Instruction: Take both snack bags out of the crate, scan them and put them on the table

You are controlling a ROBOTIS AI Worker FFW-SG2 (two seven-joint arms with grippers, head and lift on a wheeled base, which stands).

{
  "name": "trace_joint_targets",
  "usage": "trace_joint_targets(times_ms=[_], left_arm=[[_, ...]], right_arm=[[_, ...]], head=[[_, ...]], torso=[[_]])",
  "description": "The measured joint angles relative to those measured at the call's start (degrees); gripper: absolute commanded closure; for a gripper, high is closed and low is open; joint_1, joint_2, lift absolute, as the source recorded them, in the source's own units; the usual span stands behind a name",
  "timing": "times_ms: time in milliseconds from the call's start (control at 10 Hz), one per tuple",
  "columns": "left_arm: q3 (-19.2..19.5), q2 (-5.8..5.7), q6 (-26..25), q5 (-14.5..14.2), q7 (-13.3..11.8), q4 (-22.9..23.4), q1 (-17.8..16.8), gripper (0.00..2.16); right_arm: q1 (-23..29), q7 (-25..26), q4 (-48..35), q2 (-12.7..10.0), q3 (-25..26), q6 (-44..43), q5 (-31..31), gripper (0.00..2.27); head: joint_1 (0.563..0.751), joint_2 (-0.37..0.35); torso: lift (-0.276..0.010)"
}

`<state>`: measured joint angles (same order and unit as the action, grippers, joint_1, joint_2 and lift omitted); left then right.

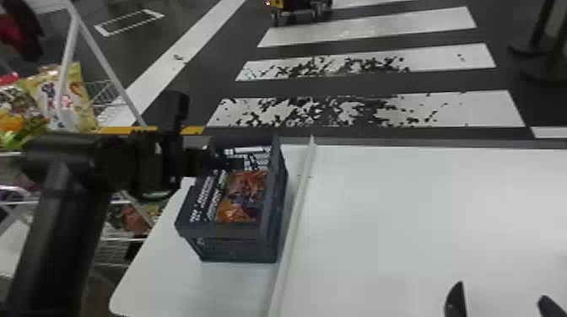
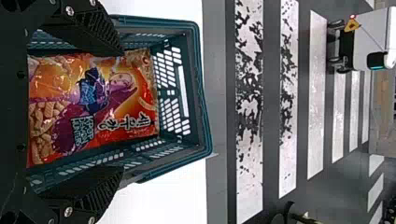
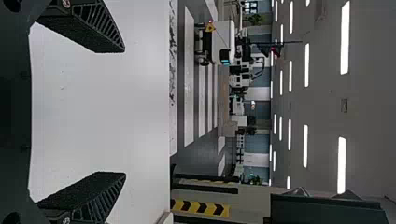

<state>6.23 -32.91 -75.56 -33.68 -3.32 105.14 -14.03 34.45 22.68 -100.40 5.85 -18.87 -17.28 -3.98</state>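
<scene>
At the left side of the crate (image 1: 270, 227), my left gripper (image 1: 185, 156) is at rim height in the head view. A red-orange snack bag (image 1: 247, 187) lies inside; whether a second lies with it I cannot tell. In the left wrist view, the left gripper (image 2: 122, 111) has its fingers wide apart, one on each side of the purple-printed snack bag (image 2: 112, 93) within the green-blue crate (image 2: 200, 93), not closed on it. My right gripper (image 1: 502, 297) is at the front right, over the table; in the right wrist view the right gripper (image 3: 125, 112) stands open, holding nothing.
The white table (image 1: 400, 210) extends right of the crate, with a raised white strip (image 1: 291, 219) running front to back beside it. A wire rack (image 1: 101, 95) with other snack bags stands behind the left arm. Dark posts (image 1: 544, 38) rise at the back right.
</scene>
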Motion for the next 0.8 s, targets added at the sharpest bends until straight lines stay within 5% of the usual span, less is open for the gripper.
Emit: trace_joint_targets(times_ms=[800], left_arm=[[-8.08,2.31,-0.34,7.44,-1.60,-13.13,-6.24,0.14]], right_arm=[[-0.82,-0.65,0.89,0.17,0.33,0.71,0.73,0.05]], head=[[0.695,0.294]], torso=[[-0.093]])
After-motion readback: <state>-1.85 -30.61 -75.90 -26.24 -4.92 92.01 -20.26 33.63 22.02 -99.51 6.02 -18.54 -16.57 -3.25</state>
